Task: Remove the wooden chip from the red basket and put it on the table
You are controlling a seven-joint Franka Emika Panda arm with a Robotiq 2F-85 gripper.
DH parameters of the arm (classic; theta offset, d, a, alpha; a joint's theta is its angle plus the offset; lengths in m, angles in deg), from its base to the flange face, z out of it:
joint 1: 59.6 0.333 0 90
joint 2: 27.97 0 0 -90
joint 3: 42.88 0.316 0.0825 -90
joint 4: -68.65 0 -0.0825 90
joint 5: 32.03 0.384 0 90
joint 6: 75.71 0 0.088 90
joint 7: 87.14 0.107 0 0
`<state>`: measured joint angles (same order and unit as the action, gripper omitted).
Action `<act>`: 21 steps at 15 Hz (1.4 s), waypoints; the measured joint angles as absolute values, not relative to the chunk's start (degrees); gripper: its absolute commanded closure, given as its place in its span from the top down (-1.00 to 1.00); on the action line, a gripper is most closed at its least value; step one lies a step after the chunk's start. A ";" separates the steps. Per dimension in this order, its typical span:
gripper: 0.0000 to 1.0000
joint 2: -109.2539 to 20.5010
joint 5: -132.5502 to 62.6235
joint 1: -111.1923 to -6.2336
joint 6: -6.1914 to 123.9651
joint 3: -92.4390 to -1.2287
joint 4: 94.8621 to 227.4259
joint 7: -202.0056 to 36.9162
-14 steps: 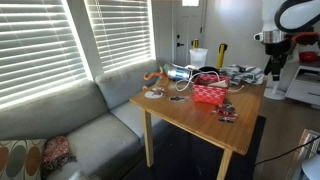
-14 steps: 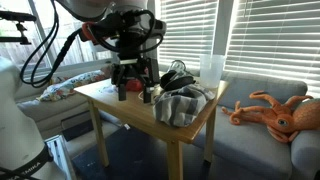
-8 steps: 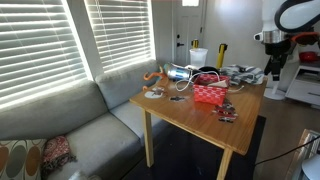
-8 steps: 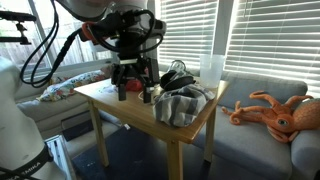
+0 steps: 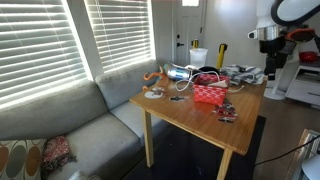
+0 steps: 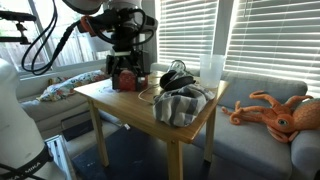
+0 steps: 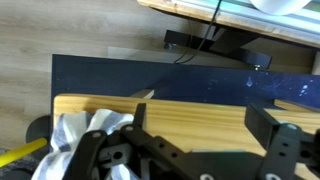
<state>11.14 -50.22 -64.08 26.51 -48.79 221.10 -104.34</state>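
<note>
Red basket (image 5: 209,93) on table (image 5: 185,116), hand (image 7: 198,115) low beside it, jaws spread

A: Windows?
B: White slatted blinds (image 5: 45,40) cover the wall that one table (image 5: 185,115) edge faces. Daylight shows between the slats.
A: Seating?
B: Grey sofa (image 5: 85,125) runs along that same table edge, under the blinds, with a patterned cushion (image 5: 35,155) at its end. In an exterior view, an orange octopus plush (image 6: 272,112) lies on the sofa, past a table corner.
A: Floor?
B: Wrist view shows pale wood planks (image 7: 60,30) and a dark mat (image 7: 150,75) beside the table's edge.
</note>
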 measured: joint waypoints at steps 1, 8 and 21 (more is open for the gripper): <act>1.00 11.33 -47.70 -62.20 24.12 -47.65 219.92 -103.30; 1.00 11.00 -33.61 -53.10 20.23 -40.44 213.31 -92.74; -0.41 0.99 -28.67 -49.77 33.17 -35.89 209.69 -89.30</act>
